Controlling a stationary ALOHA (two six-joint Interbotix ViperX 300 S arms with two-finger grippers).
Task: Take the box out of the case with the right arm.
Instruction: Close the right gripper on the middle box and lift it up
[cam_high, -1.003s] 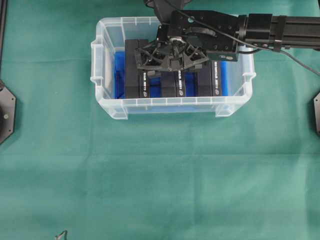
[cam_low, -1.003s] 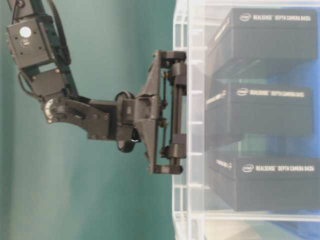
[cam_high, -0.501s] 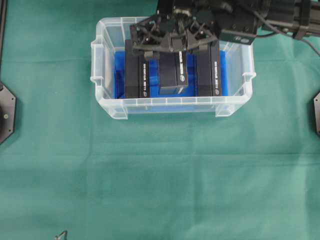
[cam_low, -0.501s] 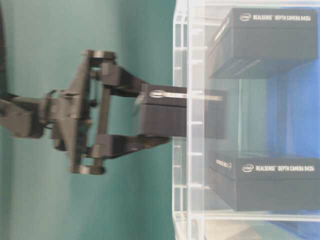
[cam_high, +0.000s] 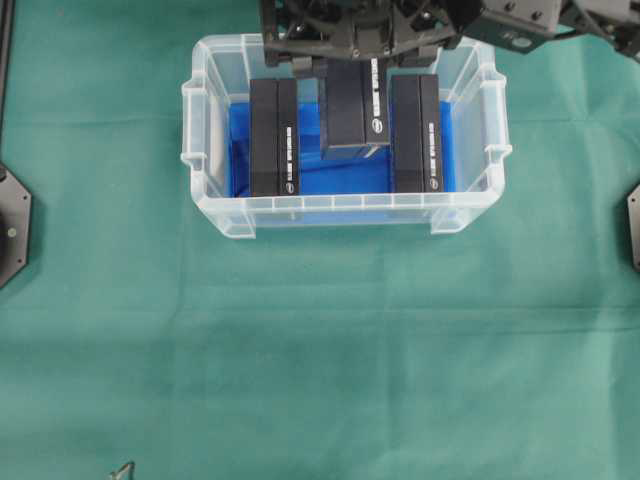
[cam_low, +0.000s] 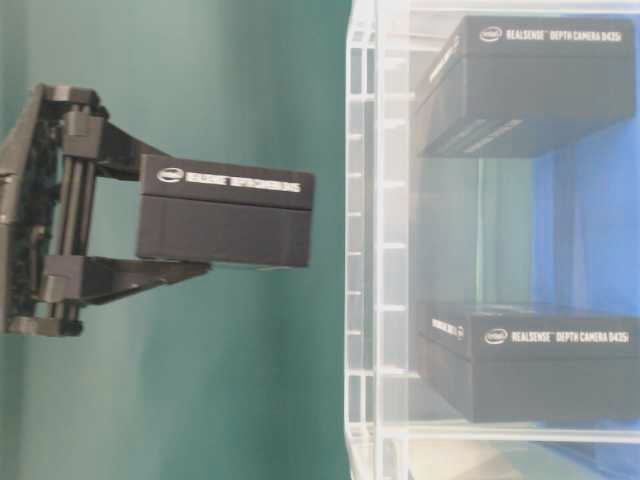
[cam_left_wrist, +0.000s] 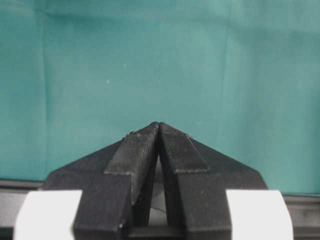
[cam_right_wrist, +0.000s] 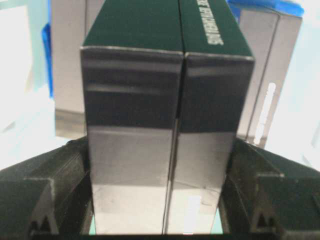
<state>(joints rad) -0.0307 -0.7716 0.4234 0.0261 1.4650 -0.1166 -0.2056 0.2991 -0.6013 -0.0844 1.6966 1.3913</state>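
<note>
Right gripper (cam_low: 175, 232) pinching box (cam_low: 225, 222) clear of case (cam_high: 205, 100); left gripper (cam_left_wrist: 159, 131) pressed together.

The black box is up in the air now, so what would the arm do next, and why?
Probably carry the box sideways, away from the case, then lower it onto the green cloth. The right tool grips it clear of the rim, but it hangs above the case.

You are looking at a robotics lab bench, not a home or shop. A plain green cloth (cam_high: 320, 360) covers the whole table, black arm base mounts (cam_high: 12, 228) sit at its edges, and the clear plastic case (cam_high: 470, 215) holds identical black depth-camera retail boxes (cam_high: 273, 135), stock typical of a research setup.
</note>
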